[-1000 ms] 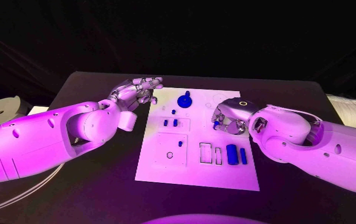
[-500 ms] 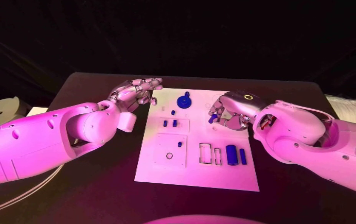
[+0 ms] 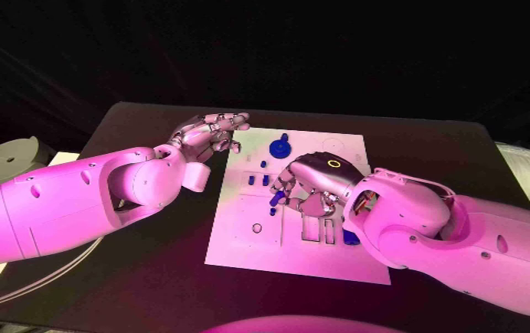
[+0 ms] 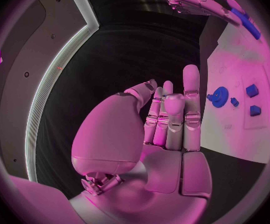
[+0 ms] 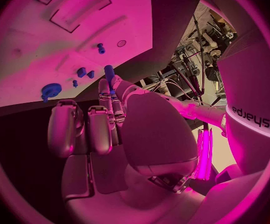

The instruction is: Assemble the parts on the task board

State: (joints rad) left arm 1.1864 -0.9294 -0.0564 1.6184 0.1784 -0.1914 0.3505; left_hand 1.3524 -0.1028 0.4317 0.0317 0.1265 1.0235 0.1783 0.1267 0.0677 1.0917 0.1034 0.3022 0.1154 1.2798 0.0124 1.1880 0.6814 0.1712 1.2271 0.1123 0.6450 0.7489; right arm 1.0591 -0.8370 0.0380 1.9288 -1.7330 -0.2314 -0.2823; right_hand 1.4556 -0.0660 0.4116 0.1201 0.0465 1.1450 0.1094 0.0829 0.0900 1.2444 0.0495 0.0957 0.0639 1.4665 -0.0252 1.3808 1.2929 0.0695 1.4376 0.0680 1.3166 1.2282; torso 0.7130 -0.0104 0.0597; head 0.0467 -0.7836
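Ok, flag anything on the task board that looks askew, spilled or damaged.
Nothing stands out. The task board lies flat on the black table, and its blue parts look orderly. The right hand holds a blue peg over the board; the left hand hovers beside it, holding nothing.

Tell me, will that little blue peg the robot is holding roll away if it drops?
Probably. The blue peg pinched in the right hand looks round and slim, so it would likely roll on the flat task board. It looks stiff, light and perhaps slippery.
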